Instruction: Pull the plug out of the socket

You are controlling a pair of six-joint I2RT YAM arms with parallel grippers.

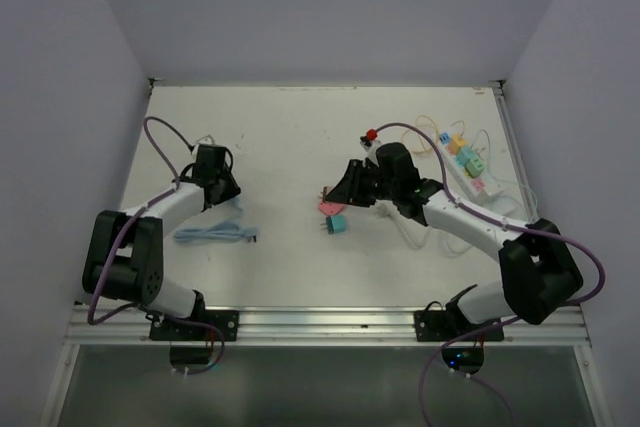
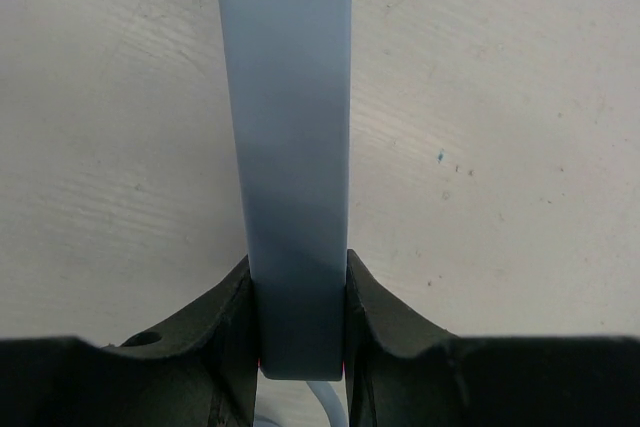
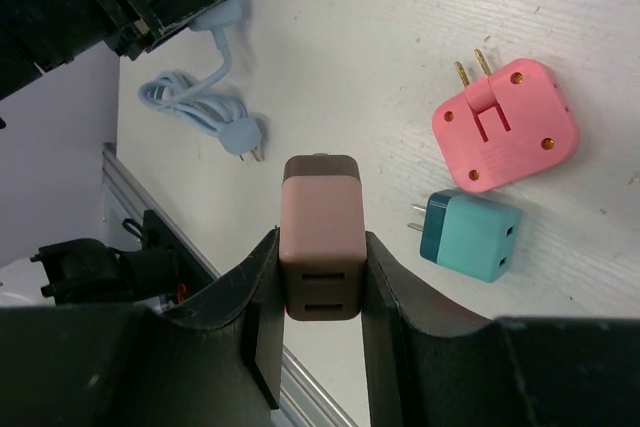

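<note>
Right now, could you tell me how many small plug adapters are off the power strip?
3. A pink adapter lies on the table, a teal adapter beside it, and a brown adapter is clamped in the right gripper. Others may hide behind the right arm.

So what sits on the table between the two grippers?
Nothing: top view shows bare table between the left gripper, clamping the blue strip, and the right gripper, holding the brown plug.

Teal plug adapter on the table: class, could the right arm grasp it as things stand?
Probably not yet: the right gripper is shut on a brown USB charger. The teal plug adapter lies uncovered close by.
</note>
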